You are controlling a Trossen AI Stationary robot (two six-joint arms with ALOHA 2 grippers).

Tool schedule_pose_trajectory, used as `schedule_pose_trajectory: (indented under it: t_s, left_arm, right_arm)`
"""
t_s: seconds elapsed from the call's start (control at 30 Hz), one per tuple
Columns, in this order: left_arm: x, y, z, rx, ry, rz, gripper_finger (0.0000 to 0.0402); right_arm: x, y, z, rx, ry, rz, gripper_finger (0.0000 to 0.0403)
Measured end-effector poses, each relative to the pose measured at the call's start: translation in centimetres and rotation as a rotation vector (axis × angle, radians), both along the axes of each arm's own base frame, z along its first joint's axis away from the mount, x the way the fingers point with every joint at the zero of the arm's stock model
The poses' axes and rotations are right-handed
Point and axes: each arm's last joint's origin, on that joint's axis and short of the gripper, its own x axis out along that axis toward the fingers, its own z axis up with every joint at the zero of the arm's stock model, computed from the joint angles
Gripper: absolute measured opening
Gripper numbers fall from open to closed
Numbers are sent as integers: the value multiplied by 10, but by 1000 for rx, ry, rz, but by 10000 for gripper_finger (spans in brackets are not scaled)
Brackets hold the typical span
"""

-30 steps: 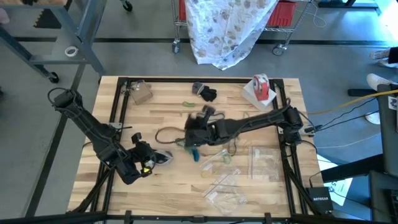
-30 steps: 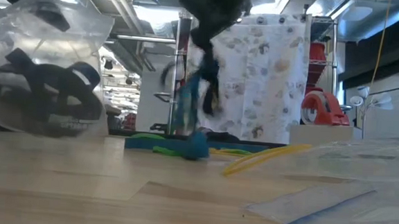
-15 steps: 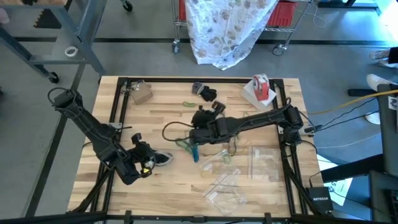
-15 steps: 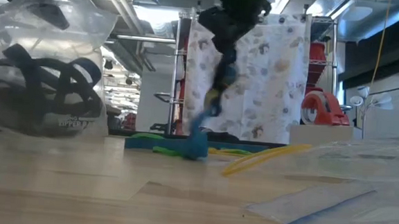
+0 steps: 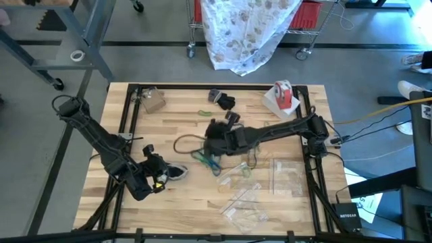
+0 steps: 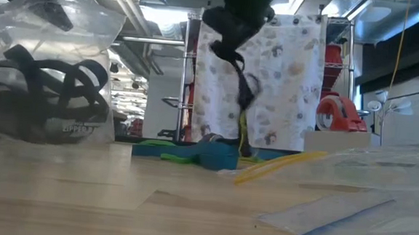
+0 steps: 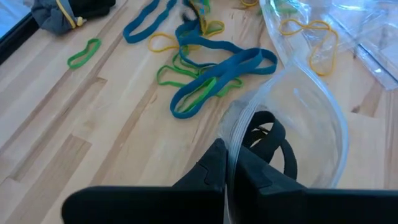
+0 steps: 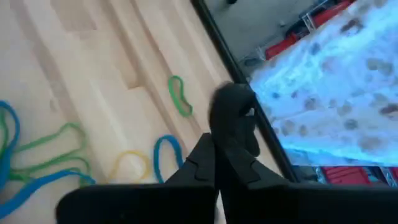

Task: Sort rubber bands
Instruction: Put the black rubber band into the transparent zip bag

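Observation:
Loose teal, green and yellow rubber bands [image 5: 210, 163] lie mid-table, also seen in the left wrist view [image 7: 214, 71] and as a low heap [image 6: 207, 155]. My right gripper [image 5: 212, 133] hangs above the heap's far side, shut on a black band [image 6: 240, 76]. My left gripper [image 5: 164, 177] is near the table's left near part, shut on a clear bag [image 5: 178, 172] that holds black bands [image 7: 268, 138]. A lone green band [image 8: 180, 96] lies on the wood toward the far edge. My left gripper pinches the clear bag by the rim of its open mouth [image 7: 231, 146] between both fingers, coming in at a slant from above. The bag bulges open past the fingertips [image 6: 48, 71]. My right gripper pinches the black band by one end [image 8: 231, 118], fingers shut from above. The band [image 6: 241, 97] dangles below the fingers, its lower end near the heap.
Several flat clear bags [image 5: 287, 175] [image 5: 244, 206] lie on the right and near parts of the table, one close in the low view [image 6: 357, 203]. A red-and-white tape roll [image 5: 283, 94] stands at the far right corner. Dark items [image 5: 221, 100] sit at the far edge.
My right gripper has shifted slightly sideways, staying shut. The black band still hangs below it, while the teal bands stay on the table. My left gripper and its bag have kept still.

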Motion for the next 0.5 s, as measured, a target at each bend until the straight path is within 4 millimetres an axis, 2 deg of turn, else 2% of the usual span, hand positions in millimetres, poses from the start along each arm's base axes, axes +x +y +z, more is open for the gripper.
schedule_pose_trajectory:
  t_s: [0.07,0.17,0.23,0.3,0.43,0.5]
  left_arm:
    - [0,0,0,0,0,0,0]
    - [0,0,0,4,2,-2,0]
    - [1,0,-1,7,5,-2,0]
    - [1,0,-1,7,5,-2,0]
    - [1,0,-1,5,4,0,0]
    - [1,0,-1,5,4,-1,0]
  right_arm:
    - [5,2,-1,128,6,88,1]
    - [12,14,-2,385,50,365,1]
    - [16,19,-1,434,27,454,1]
    - [17,17,1,331,-8,374,1]
    - [7,1,4,-29,-72,12,1]
    - [5,-5,5,-66,-83,-40,1]
